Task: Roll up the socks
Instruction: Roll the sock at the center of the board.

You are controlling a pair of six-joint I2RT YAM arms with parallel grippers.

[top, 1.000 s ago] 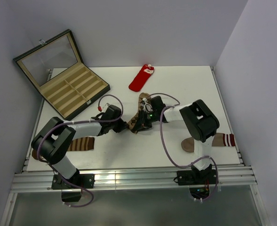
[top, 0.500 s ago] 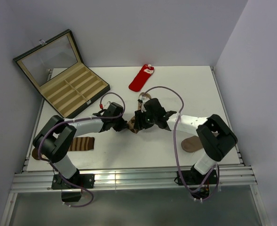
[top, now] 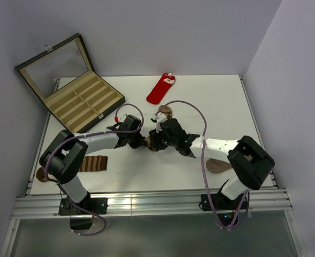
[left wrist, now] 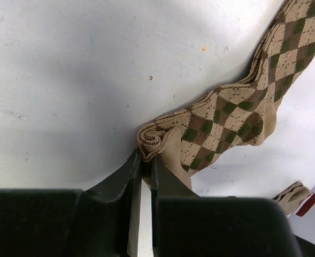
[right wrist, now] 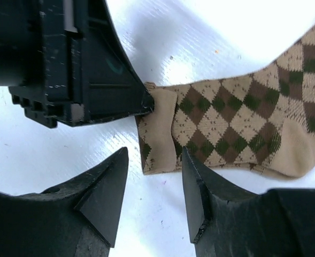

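The argyle sock (left wrist: pixel 232 112) lies on the white table (top: pixel 200 101), partly folded over at its cuff end. My left gripper (left wrist: pixel 146 156) is shut on the crumpled tan cuff edge. My right gripper (right wrist: pixel 153 160) is open just above the sock's folded end (right wrist: pixel 237 123), its jaws on either side of the tan edge, with the left gripper's fingers (right wrist: pixel 93 75) beside it. In the top view both grippers (top: pixel 142 141) (top: pixel 154 141) meet over the sock (top: pixel 162 112) at mid-table. The red sock (top: pixel 161 90) lies flat behind them, untouched.
An open compartment box (top: pixel 74 91) stands at the back left. A ring-striped sock (top: pixel 93 163) lies at the front left by the left arm. A tan-brown sock (top: pixel 217 166) with a red-and-white striped cuff lies at the front right, under the right arm.
The right arm's elbow has swung out to the right and nearer. Its gripper has risen and turned, close to the left gripper. The left gripper has stayed in place with the cuff.
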